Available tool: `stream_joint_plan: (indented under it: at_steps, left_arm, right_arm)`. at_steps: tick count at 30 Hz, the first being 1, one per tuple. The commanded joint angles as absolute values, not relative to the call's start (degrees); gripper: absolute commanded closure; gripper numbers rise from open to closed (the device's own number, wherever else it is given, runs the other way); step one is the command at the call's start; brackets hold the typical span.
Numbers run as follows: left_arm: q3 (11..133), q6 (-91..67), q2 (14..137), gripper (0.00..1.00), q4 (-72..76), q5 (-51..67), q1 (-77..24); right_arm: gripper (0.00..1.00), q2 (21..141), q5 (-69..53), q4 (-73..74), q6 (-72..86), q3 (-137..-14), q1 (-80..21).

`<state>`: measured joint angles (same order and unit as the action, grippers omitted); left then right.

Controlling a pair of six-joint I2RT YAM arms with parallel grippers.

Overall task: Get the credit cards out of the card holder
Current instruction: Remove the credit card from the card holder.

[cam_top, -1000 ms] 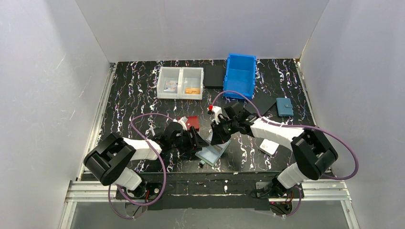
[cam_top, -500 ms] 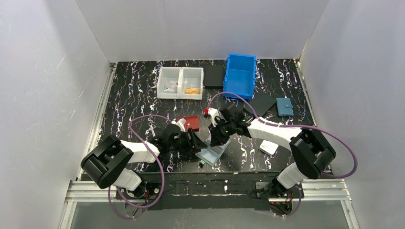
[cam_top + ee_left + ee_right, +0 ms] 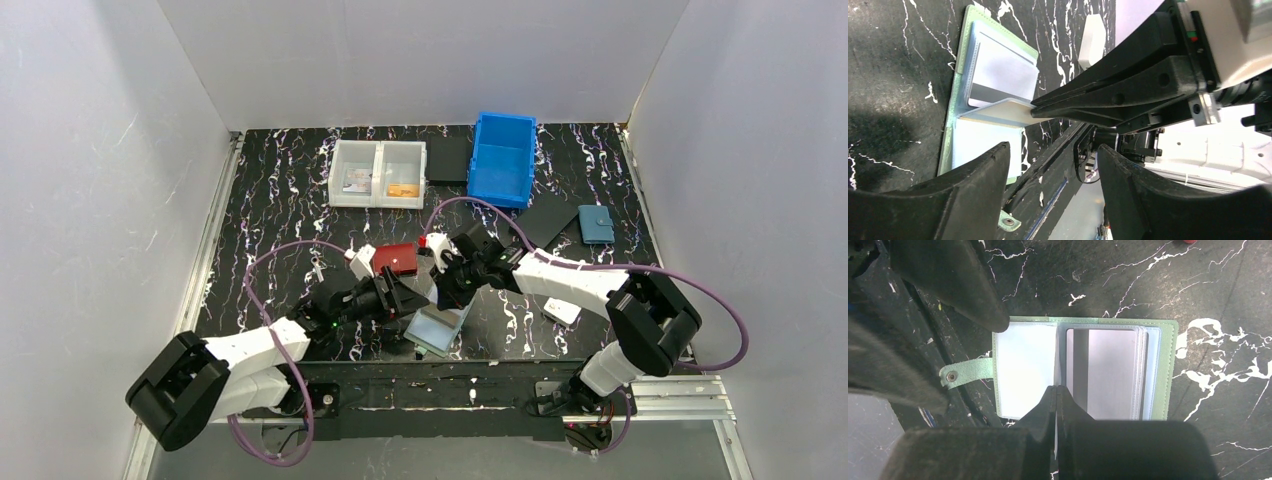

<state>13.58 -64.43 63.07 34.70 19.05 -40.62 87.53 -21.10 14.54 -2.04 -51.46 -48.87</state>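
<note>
The sage-green card holder lies open on the table near the front edge. It shows in the right wrist view with a silver-grey card in its right pocket, and in the left wrist view. My right gripper is shut on a thin pale card that stands on edge over the holder's fold. I cannot tell whether it is free of its sleeve. My left gripper is open and empty, just left of the holder.
A red wallet lies just behind the grippers. A white divided tray, a black pad and a blue bin stand at the back. Another black pad, a blue wallet and a white wallet lie to the right.
My left arm has swung its elbow toward the near left while its gripper stays by the holder. My right gripper has barely moved, still shut on the pale card.
</note>
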Motion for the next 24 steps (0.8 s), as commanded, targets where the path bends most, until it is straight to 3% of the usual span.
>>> stream_joint_plan:
  at_steps: [1, 9, 24]
  left_arm:
    - [16.7, -63.8, 66.0, 0.41, 34.5, 19.6, -40.4]
    - [24.1, -63.4, 74.8, 0.52, 36.4, 21.6, -41.0]
    - [35.1, -69.1, 100.9, 0.51, 55.2, 28.2, -41.4]
  right_arm:
    - [0.99, 86.5, -24.6, 15.0, -1.3, -52.9, -46.4]
    - [0.99, 82.2, -34.2, 9.8, 3.8, -49.1, -36.5]
    - [0.99, 80.6, -43.1, 1.2, 13.2, -44.2, -22.5]
